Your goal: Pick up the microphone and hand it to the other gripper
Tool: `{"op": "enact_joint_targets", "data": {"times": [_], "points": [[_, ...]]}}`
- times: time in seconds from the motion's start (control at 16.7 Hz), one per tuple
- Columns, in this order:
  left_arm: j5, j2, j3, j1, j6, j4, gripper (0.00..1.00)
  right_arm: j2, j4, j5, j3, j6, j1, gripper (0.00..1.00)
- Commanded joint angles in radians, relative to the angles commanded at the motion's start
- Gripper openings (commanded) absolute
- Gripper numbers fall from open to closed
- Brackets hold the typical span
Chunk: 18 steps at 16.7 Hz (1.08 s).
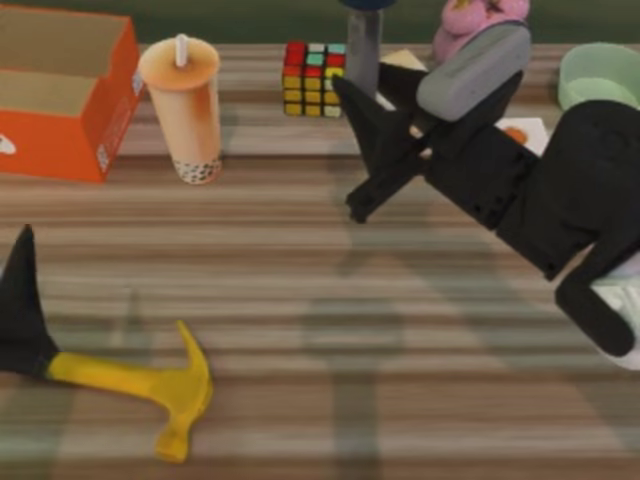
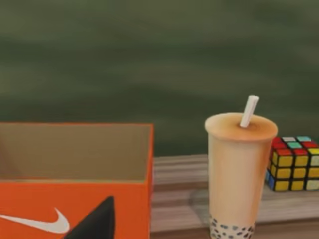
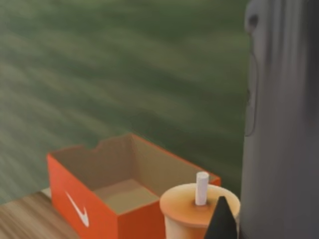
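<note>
Microphone (image 1: 363,45): grey metallic handle, navy head, upright in right jaws (image 1: 365,100).

We're seeing open table (image 1: 330,300) mid-span; hammer (image 1: 150,385) blocking front left, and shoebox (image 1: 60,90), drink cup (image 1: 185,100), cube (image 1: 313,78) crowding the back.

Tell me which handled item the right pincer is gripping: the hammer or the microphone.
The microphone, grey handle upright, in the right pincer by the Rubik's cube. The yellow hammer lies flat near the left pincer.
</note>
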Motion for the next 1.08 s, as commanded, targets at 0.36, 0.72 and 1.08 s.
{"op": "enact_joint_targets", "data": {"times": [0.36,0.72,1.08], "points": [[0.199,0.457,0.248,-0.148,0.008,0.161,1.00,0.000,0.000,0.000,0.000,0.000,0.000,0.00],[0.382,0.859,0.476,-0.284,0.013,0.308,1.00,0.000,0.000,0.000,0.000,0.000,0.000,0.00],[0.455,1.010,0.575,-0.339,0.018,0.376,1.00,0.000,0.000,0.000,0.000,0.000,0.000,0.00]]}}
